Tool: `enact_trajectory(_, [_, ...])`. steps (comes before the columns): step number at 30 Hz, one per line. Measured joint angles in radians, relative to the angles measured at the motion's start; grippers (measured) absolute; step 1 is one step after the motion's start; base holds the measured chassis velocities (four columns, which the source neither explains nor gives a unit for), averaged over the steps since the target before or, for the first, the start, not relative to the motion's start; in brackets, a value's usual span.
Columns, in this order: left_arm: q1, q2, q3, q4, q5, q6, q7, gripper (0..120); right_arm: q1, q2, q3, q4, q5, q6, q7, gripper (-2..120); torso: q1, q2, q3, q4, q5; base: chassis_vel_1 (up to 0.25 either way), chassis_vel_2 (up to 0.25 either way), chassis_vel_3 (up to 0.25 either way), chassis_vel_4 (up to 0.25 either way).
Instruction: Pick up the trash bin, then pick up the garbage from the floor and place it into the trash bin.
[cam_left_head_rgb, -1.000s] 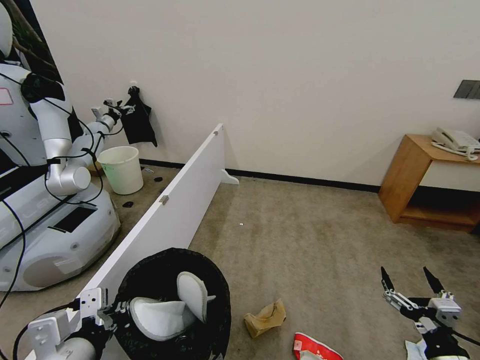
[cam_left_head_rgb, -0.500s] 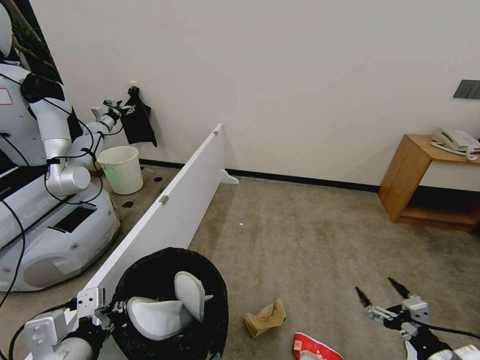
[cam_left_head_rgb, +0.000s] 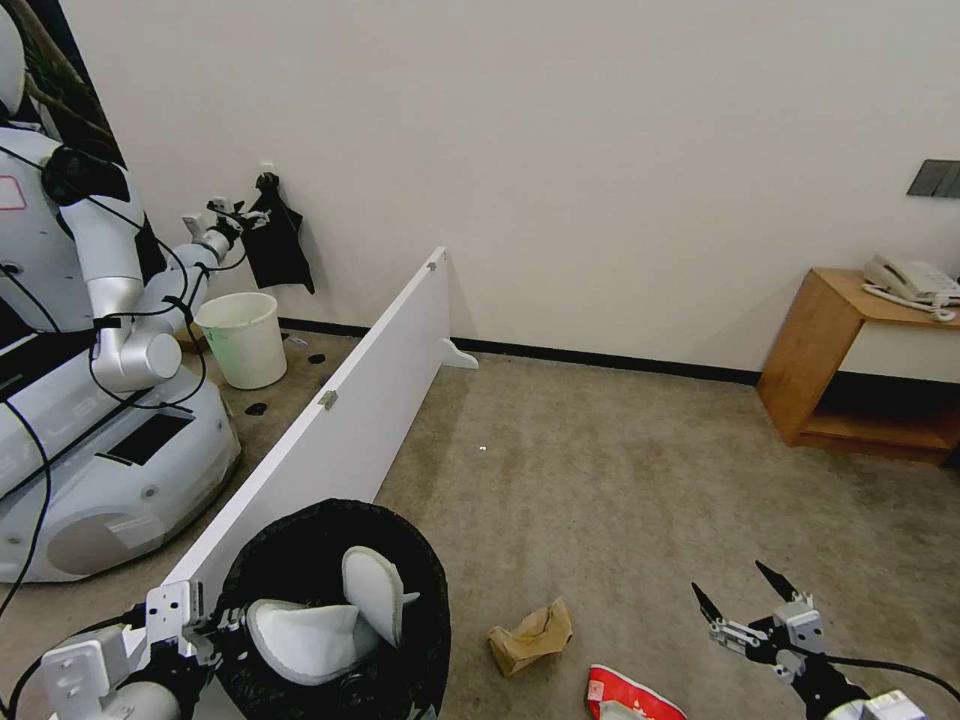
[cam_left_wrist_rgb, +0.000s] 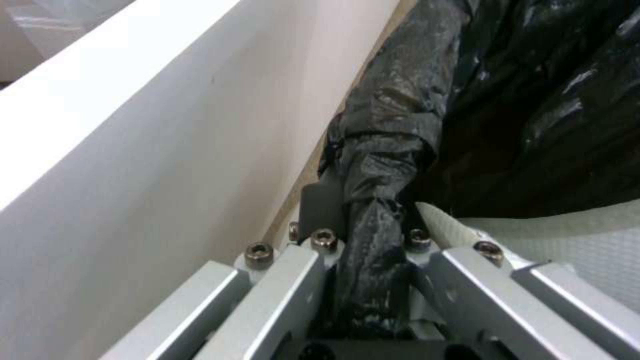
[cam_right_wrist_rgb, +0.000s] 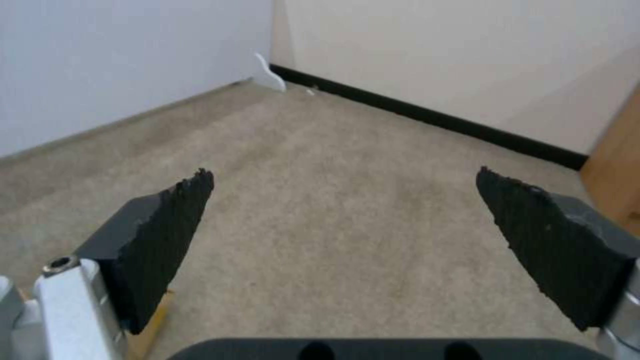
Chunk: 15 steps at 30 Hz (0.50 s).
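Pinching the bin (cam_left_head_rgb: 300, 560) rim at seven o'clock, our left gripper (cam_left_wrist_rgb: 363, 240) risks tearing its bag; our right gripper (cam_left_head_rgb: 745, 607), spread at five o'clock, could miss the brown scrap (cam_left_head_rgb: 530, 634).

Beige carpet floor (cam_left_head_rgb: 620, 470): brown paper scrap (cam_left_head_rgb: 530, 634) beside red-white packet (cam_left_head_rgb: 628, 695); white divider board (cam_left_head_rgb: 340, 420), cream bucket (cam_left_head_rgb: 243, 338), wooden side table (cam_left_head_rgb: 850, 360) standing on it.

The red-white packet (cam_left_head_rgb: 630, 696) beside the brown paper scrap (cam_left_head_rgb: 531, 634) is cut off by the bottom edge.
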Motion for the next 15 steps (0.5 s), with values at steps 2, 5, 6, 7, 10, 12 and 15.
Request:
enact_trajectory(2, [0.000,-0.002,0.002,0.000,0.002,0.000,0.000,1,0.001,0.008,0.003,-0.005,-0.002,0.002,-0.010,100,0.000,0.000,0.000,0.0000,0.0001,0.000,0.000,0.000,0.000])
enact_trajectory(5, [0.004,-0.002,0.001,0.000,0.003,0.000,0.000,1,-0.002,0.012,0.020,-0.011,-0.005,0.003,-0.031,100,0.000,0.000,0.000,0.0000,0.0001,0.000,0.000,0.000,0.000])
enact_trajectory(6, [0.004,-0.002,0.001,0.000,0.003,0.000,0.000,1,-0.002,0.012,0.020,-0.011,-0.005,0.003,-0.031,100,0.000,0.000,0.000,0.0000,0.0001,0.000,0.000,0.000,0.000])
enact_trajectory(7, [0.005,-0.002,0.001,0.000,0.003,0.000,0.000,1,-0.003,0.012,0.021,-0.008,-0.004,0.003,-0.032,100,0.000,0.000,0.000,0.0000,0.0000,0.000,0.000,0.000,0.000])
enact_trajectory(10, [0.008,-0.001,0.000,0.000,0.003,0.000,0.000,1,-0.005,0.016,0.021,-0.005,-0.004,0.002,-0.035,100,0.000,0.000,0.000,0.0001,0.0001,0.000,0.000,0.000,0.000])
enact_trajectory(12, [0.010,0.000,-0.001,0.000,0.003,0.000,0.000,1,-0.007,0.017,0.022,-0.003,-0.004,0.002,-0.037,100,0.000,0.000,0.000,0.0001,0.0001,0.041,-0.035,-0.050,0.047])
enact_trajectory(15, [0.011,0.001,-0.002,0.000,0.003,0.000,0.000,1,-0.009,0.018,0.023,-0.001,-0.004,0.002,-0.042,100,0.000,0.000,0.000,0.0001,0.0000,0.051,-0.070,-0.054,0.069])
